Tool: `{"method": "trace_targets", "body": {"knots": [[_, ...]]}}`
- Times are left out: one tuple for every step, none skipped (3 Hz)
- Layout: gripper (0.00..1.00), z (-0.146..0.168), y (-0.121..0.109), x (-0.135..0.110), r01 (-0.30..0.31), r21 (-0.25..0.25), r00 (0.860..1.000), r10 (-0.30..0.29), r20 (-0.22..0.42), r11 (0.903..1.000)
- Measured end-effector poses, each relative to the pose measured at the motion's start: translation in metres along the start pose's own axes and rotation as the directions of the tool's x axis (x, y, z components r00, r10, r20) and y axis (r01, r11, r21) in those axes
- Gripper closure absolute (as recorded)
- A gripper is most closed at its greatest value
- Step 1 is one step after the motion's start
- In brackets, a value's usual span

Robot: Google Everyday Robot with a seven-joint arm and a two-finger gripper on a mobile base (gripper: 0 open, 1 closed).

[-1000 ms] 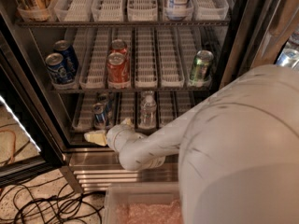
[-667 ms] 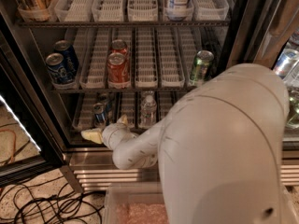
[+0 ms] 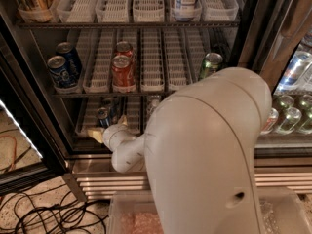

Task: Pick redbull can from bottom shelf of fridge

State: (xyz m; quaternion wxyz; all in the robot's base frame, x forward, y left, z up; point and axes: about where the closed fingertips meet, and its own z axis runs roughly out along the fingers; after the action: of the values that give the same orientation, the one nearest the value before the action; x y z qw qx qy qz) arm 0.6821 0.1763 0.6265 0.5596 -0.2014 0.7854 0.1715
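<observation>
The redbull can (image 3: 103, 117), slim, blue and silver, stands on the bottom shelf (image 3: 87, 122) of the fridge (image 3: 250, 43), in a left lane behind the front edge. My gripper (image 3: 103, 132) is at the front of that shelf, right at the can's foot and slightly below it. I cannot tell if it touches the can. My white arm (image 3: 209, 150) fills the middle and right of the view and hides the right part of the bottom shelf.
On the middle rack stand two wide blue cans (image 3: 61, 72), two red cans (image 3: 123, 72) and a green can (image 3: 210, 65). A clear bottle (image 3: 152, 104) stands on the bottom shelf to the right of the can. The steel base grille (image 3: 109, 183) and floor cables (image 3: 48, 213) lie below.
My arm has swung further left and now covers more of the fridge's right side. The gripper has stayed by the redbull can, shifted slightly inward.
</observation>
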Motion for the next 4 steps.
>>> {"method": "trace_targets", "body": {"knots": [[0.15,0.010,-0.006,-0.003,0.000,0.026,1.000,0.000,0.013,0.9997],[0.17,0.018,-0.013,-0.006,0.005,0.049,1.000,-0.006,0.023,0.9988],[0.19,0.028,-0.018,-0.006,0.007,0.064,1.000,-0.009,0.025,0.9979],[0.19,0.038,-0.021,-0.010,0.008,0.074,0.999,-0.010,0.031,0.9973]]}}
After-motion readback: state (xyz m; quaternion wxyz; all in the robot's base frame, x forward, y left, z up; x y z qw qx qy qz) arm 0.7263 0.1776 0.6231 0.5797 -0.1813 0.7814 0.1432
